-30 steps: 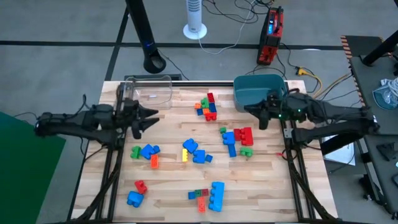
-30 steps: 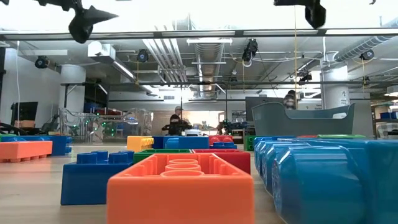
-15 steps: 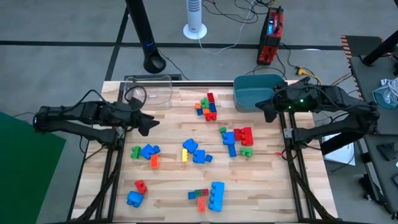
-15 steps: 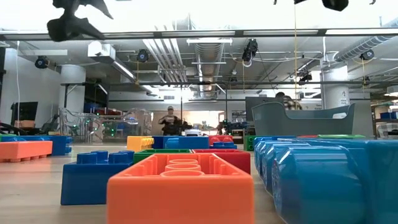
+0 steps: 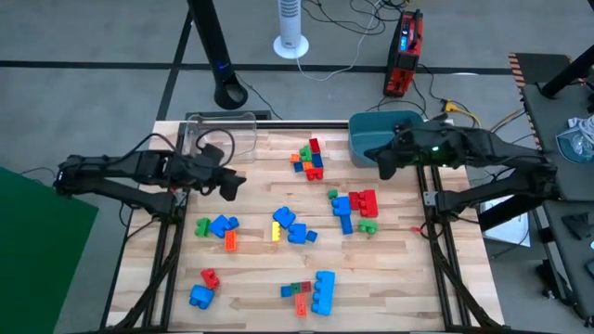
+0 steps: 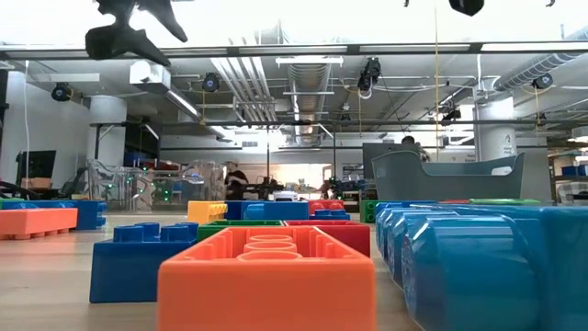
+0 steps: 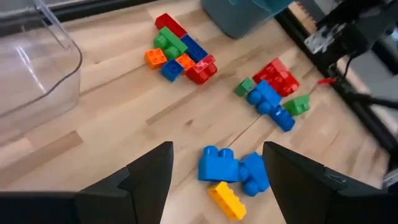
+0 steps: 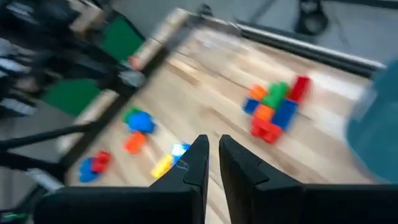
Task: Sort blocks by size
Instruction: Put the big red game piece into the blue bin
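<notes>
High view gives you the wooden slatted table (image 5: 260,278) first, standing on a grey floor with cables, a white fan base (image 5: 290,42) and a red device (image 5: 404,46) beyond its far edge. Low view shows you a large workshop behind it, with ceiling pipes and lights, and a person (image 6: 231,179) far back. At the table's far edge you have the clear plastic box (image 5: 227,134) on the left and the teal tub (image 5: 385,134) on the right. The blocks (image 5: 297,225) lie scattered over the wood between them: a cluster near the far middle, a red and blue group toward the right, blue ones at the centre, more along the near edge. Your left gripper (image 5: 232,186) hangs above the table beside the clear box, fingers spread wide and empty. Your right gripper (image 5: 382,164) hangs just by the tub, fingers nearly together, holding nothing.
</notes>
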You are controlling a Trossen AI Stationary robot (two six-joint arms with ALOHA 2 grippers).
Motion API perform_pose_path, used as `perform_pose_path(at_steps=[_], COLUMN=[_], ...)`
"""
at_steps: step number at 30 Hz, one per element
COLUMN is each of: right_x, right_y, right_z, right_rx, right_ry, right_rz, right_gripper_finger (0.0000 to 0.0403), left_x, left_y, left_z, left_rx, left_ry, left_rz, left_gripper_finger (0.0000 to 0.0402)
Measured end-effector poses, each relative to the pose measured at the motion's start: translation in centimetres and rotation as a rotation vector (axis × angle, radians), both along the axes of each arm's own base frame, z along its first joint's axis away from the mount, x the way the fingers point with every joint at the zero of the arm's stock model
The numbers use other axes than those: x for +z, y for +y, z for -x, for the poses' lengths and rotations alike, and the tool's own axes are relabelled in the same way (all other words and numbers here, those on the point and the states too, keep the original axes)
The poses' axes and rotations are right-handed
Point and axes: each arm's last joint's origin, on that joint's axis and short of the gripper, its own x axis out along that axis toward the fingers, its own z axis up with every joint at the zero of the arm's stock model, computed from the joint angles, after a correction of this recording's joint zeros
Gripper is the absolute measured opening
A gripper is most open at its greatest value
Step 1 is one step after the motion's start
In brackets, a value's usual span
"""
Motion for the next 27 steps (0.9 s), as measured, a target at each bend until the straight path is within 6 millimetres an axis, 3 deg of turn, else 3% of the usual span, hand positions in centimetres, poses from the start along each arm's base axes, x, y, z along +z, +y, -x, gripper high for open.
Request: perform_pose_path(at_steps=[5,10,14,20,27], right_x=[-3.2,-6.8,-8.9,-10.4,-11.0], right_y=[-0.6,-0.2,-0.2,-0.5,-1.1], right_z=[-1.4,-1.8,-2.1,-2.7,-1.7], right_rx=[-0.128,-0.214,-0.242,-0.207,-0.248], right_ry=[0.246,0.611,0.845,0.916,0.892], right_rz=[-0.180,-0.392,-0.423,-0.401,-0.407], right_gripper_finger=[0.0028,0.0029,0.0029,0.0058,0.0163], left_x=[0.2,0.1,0.0,-0.1,-0.1], left_y=[0.0,0.0,0.0,0.0,-0.2], left_z=[-0.7,-0.9,-1.1,-1.2,-1.9], left_rx=[-0.030,0.020,0.019,-0.006,-0.024], left_ry=[0.014,0.006,0.014,0.022,-0.013], left_rz=[-0.033,0.002,0.001,0.015,0.041], left_gripper_finger=[0.0235,0.0235,0.0235,0.0235,0.0235])
